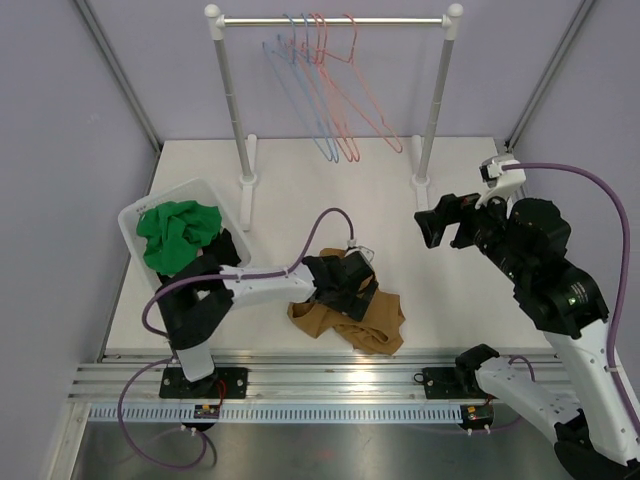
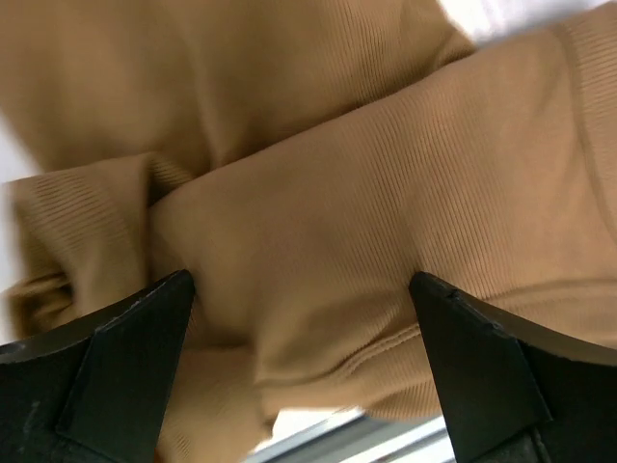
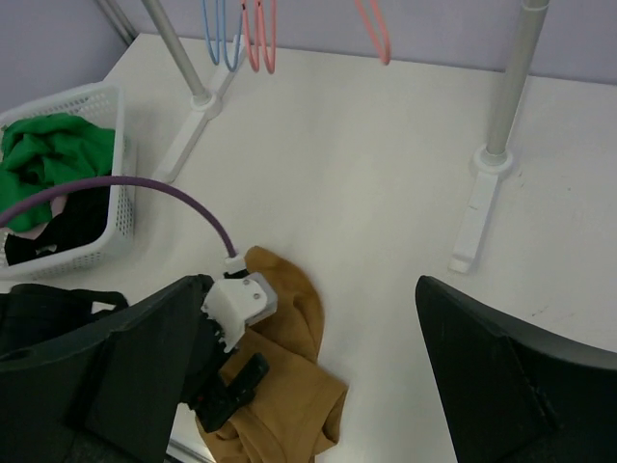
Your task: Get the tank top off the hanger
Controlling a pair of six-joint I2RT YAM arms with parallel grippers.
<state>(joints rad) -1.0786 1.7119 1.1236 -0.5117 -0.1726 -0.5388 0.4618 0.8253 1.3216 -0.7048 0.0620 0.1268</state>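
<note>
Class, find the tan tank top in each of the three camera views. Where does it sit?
Top external: tan tank top crumpled at lower centre, on the table.
Left wrist: fills nearly the whole frame.
Right wrist: bottom edge, left of centre.
Shared landmark: the left gripper, fingers spread over it.

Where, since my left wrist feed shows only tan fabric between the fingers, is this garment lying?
Observer: The tank top lies crumpled on the table, near its front edge.
Operator: Is a hanger in it?
Observer: None visible; the hangers hang bare on the rack.
Operator: And the right arm?
Observer: The right gripper is open, raised off to the side, and holds nothing.
</note>
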